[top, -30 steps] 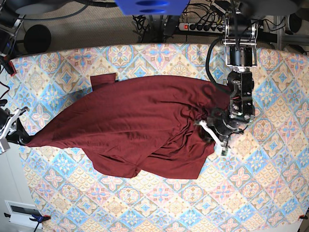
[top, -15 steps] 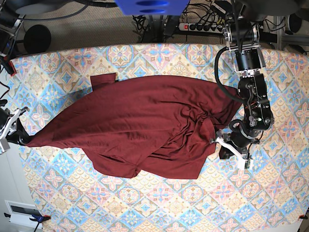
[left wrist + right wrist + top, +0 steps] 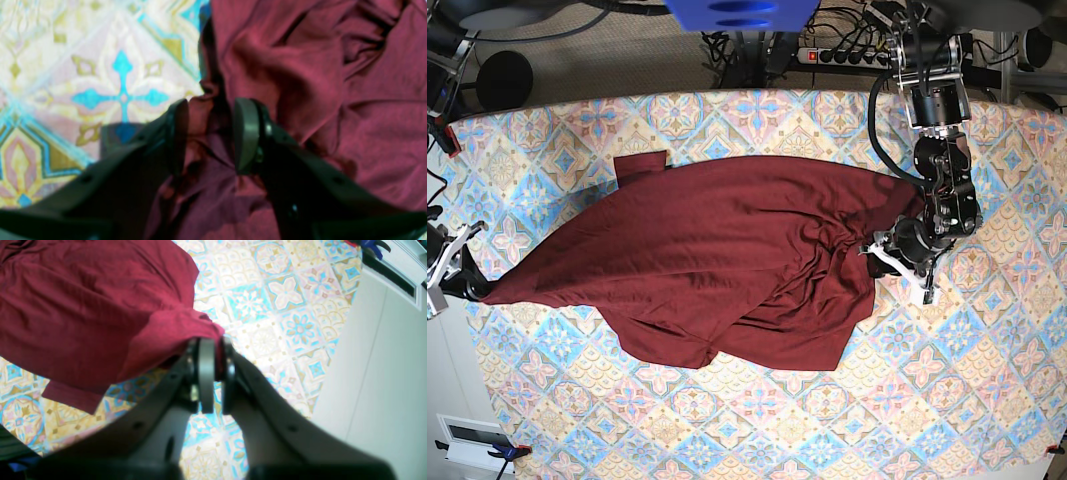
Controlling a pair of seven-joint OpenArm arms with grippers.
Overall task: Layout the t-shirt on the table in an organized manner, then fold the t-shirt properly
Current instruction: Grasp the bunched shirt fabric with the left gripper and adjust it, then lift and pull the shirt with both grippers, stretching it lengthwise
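T-shirt (image 3: 717, 260) lies crumpled across the middle of the table (image 3: 987, 400), pinned at one end.

We hold our right gripper (image 3: 213, 350) clamped on a pulled-out tip of the t-shirt at the table's edge, with the cloth stretched from it toward the table's centre. Our left gripper (image 3: 210, 133) sits at the bunched opposite end of the t-shirt, jaws parted with loose folds lying between them, and it grips nothing that we can see.

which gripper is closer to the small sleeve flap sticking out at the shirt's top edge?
Right, narrowly. The right gripper pinches the t-shirt tip, below-left of the sleeve flap; the left gripper sits at the far bunched edge.
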